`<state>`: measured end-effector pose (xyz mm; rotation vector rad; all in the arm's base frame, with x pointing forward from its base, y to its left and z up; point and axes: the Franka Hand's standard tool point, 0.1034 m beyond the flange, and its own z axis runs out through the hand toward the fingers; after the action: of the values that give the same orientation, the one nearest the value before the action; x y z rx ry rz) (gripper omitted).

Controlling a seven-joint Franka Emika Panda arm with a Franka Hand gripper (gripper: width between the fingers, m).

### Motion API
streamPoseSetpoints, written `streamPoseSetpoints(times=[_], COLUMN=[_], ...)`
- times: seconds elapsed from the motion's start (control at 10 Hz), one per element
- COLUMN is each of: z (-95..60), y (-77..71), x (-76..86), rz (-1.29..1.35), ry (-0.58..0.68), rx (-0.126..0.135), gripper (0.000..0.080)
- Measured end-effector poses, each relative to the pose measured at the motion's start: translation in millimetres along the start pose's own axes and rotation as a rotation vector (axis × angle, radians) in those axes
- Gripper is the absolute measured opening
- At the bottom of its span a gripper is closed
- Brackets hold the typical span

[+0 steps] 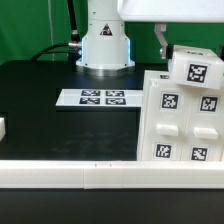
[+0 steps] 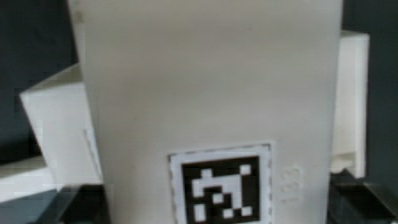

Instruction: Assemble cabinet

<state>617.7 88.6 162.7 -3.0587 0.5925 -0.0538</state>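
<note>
The cabinet [image 1: 183, 125], a large white box with square panels and several black-and-white tags, leans at the exterior view's right. A white tagged panel [image 1: 194, 68] sits at its top edge. My gripper [image 1: 165, 47] comes down from above and is shut on that panel. In the wrist view the panel [image 2: 205, 90] fills the picture between my gripper's [image 2: 214, 212] dark fingers [image 2: 43, 206], with its tag [image 2: 226, 185] near the fingertips. Part of the cabinet body [image 2: 54, 125] shows behind the panel.
The marker board [image 1: 100, 98] lies flat mid-table in front of the robot base [image 1: 105, 45]. A small white block [image 1: 3, 128] sits at the exterior view's left edge. A long white rail [image 1: 70, 172] runs along the front.
</note>
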Motion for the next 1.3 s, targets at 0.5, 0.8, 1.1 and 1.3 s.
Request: streamPoseSetpoints(times=[0.5, 0.8, 1.1, 1.3], z=[-1.1, -1.6, -2.4, -2.8], y=[-2.9, -5.2, -6.5, -6.4], x=[2.2, 4.1, 4.6, 5.2], rz=[0.394, 0.618, 0.809, 0.942], ry=[0.014, 0.025, 0.017, 0.010], rx=[0.014, 0.028, 0.040, 0.048], gripper=[0.0560, 0.0560, 0.0560, 0.0560])
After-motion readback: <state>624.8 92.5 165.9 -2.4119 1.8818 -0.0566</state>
